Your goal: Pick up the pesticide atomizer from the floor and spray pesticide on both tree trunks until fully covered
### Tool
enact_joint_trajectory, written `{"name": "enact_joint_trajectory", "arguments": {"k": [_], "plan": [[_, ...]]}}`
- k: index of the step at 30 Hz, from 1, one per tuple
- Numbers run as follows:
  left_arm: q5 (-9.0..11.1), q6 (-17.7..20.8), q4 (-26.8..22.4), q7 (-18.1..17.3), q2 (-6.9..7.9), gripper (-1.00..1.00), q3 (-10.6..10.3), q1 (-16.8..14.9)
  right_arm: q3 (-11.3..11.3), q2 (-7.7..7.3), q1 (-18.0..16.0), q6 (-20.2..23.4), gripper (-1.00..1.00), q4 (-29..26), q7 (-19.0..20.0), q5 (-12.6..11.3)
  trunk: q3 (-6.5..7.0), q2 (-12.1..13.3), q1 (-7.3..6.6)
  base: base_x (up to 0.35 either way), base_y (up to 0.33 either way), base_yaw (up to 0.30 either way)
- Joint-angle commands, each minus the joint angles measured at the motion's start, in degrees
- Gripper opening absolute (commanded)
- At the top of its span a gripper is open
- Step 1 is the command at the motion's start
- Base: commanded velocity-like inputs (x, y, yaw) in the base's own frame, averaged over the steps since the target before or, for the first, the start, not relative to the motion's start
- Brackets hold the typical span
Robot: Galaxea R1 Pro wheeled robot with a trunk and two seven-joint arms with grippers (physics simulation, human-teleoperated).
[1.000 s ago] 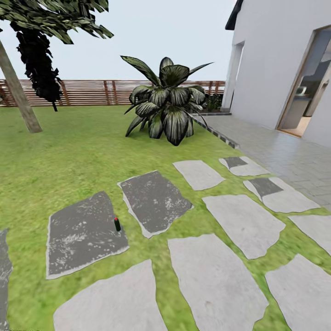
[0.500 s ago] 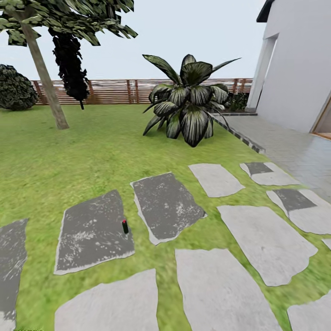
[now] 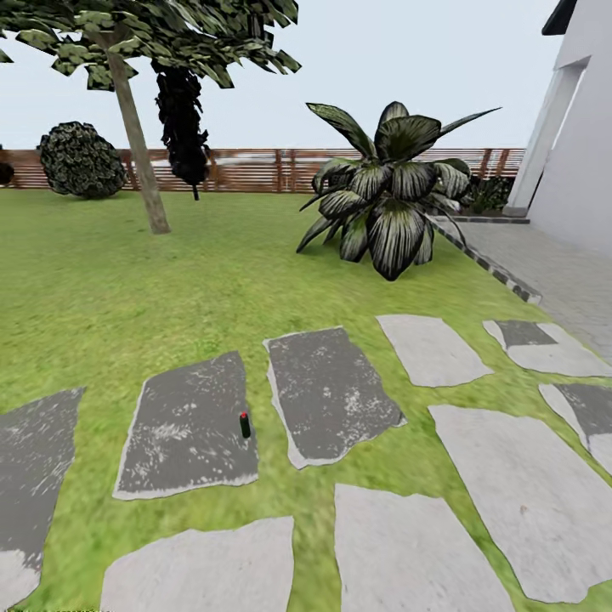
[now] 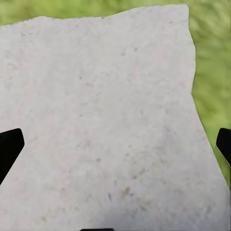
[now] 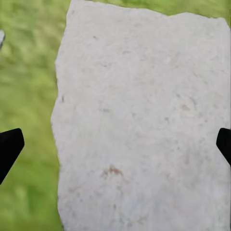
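Left gripper (image 4: 115, 144): black fingertips (image 4: 9, 147) at opposite frame edges, spread wide, holding nothing, over a pale stepping stone (image 4: 106, 120) with grass (image 4: 211, 72) beside it. Head view, left to right: round bush (image 3: 81, 160), tree (image 3: 140, 153) with leaning trunk, pesticide atomizer (image 3: 245, 424) upright on the right edge of a dark stone (image 3: 183, 438), palm (image 3: 387, 200), fence (image 3: 255, 168) behind, house (image 3: 582, 144) far right. Right gripper (image 5: 115, 144): fingers equally wide apart, empty, above another pale stone (image 5: 144, 120).
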Motion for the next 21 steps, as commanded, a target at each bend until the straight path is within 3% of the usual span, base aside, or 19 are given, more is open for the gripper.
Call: {"name": "enact_joint_trajectory", "arguments": {"k": [1, 21], "plan": [[0.0, -0.02, 0.0, 0.0, 0.0, 1.0, 0.0, 0.0, 0.01, 0.0, 0.0, 0.0, 1.0, 0.01, 0.0, 0.0, 0.0, 0.0, 0.0, 0.184, -0.229, 0.277], [0.0, -0.07, 0.0, 0.0, 0.0, 1.0, 0.0, 0.0, 0.06, 0.0, 0.0, 0.0, 1.0, 0.02, 0.0, 0.07, 0.12, 0.0, 0.0, 0.134, -0.254, 0.277]]}}
